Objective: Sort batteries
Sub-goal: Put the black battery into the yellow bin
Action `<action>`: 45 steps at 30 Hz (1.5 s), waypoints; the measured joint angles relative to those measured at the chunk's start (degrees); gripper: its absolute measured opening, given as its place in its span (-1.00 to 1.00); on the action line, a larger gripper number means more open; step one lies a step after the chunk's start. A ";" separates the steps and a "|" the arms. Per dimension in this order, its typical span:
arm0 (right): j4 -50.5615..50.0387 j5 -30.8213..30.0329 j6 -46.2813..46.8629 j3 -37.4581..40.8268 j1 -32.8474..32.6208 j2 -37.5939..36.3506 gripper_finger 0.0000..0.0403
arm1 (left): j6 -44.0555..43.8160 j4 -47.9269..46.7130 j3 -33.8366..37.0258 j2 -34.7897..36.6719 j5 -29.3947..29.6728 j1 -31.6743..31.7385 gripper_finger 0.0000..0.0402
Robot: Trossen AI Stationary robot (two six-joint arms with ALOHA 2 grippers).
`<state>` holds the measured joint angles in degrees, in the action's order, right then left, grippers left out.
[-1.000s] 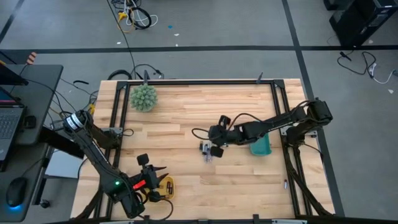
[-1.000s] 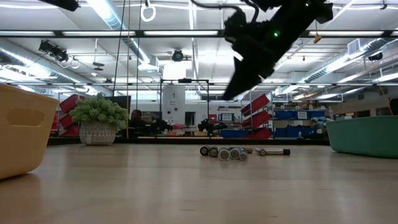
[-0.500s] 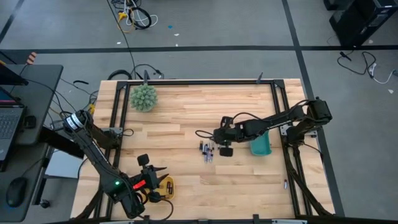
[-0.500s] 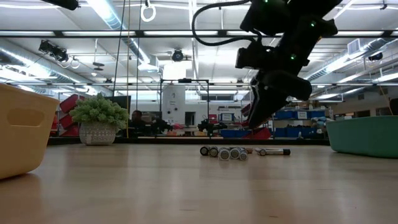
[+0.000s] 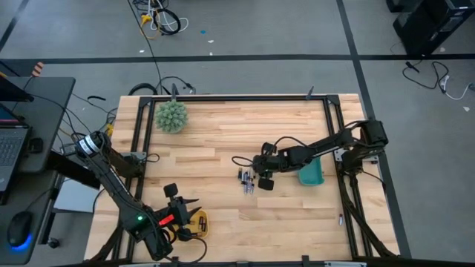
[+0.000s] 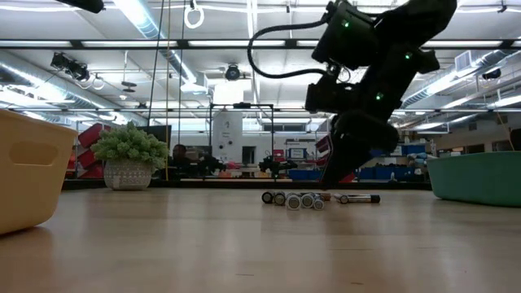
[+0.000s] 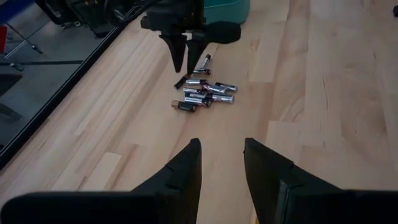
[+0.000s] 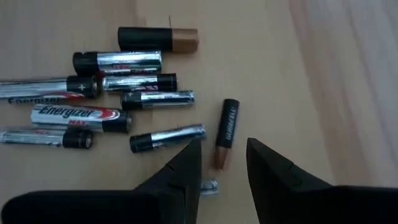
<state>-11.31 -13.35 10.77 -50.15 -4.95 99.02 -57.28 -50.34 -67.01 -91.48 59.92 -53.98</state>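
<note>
- Batteries (image 8: 124,99) lie clustered mid-desk; the right hand (image 8: 219,163) hovers just above them, fingers narrowly apart around the end of one black-and-copper cell (image 8: 226,132).
- Best to centre on that lone cell, descend straight and avoid nudging its neighbours.
- The left hand (image 7: 217,171), slightly open, waits by the yellow bin (image 5: 199,221).
- Wooden desk (image 5: 223,133); teal bin (image 5: 312,175) nearby; warehouse shelving beyond.

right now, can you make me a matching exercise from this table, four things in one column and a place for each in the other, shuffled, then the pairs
Things
1. green potted plant
2. batteries
3. teal tray
4. yellow tray

Places
A. near the table's middle, under the right gripper
B. far left corner of the table
C. by the table's right edge
D. near edge, beside the left gripper

Pairs: 1-B, 2-A, 3-C, 4-D
</note>
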 joint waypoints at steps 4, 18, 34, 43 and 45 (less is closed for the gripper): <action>0.00 0.00 -0.18 0.00 0.00 1.96 -0.44 | 0.00 0.01 0.01 0.00 0.02 0.00 -0.42; 0.15 1.42 -0.31 0.00 1.71 2.13 -0.54 | 0.00 0.06 0.01 0.00 1.09 0.00 -0.42; 0.25 2.28 -0.42 -0.05 2.88 1.60 -0.96 | 0.00 0.77 0.01 0.00 1.18 -0.01 -0.42; 3.46 -2.14 -1.66 -2.86 -1.24 -5.58 -0.98 | 0.02 0.93 0.01 0.00 1.73 -0.01 -0.42; 5.24 -3.59 -3.09 -4.10 -3.08 -6.43 -0.99 | 0.04 0.95 0.01 0.00 2.80 0.00 -0.42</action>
<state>-6.07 -16.94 7.67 -54.25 -8.03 92.59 -57.23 -49.39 -67.00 -91.48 62.72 -53.98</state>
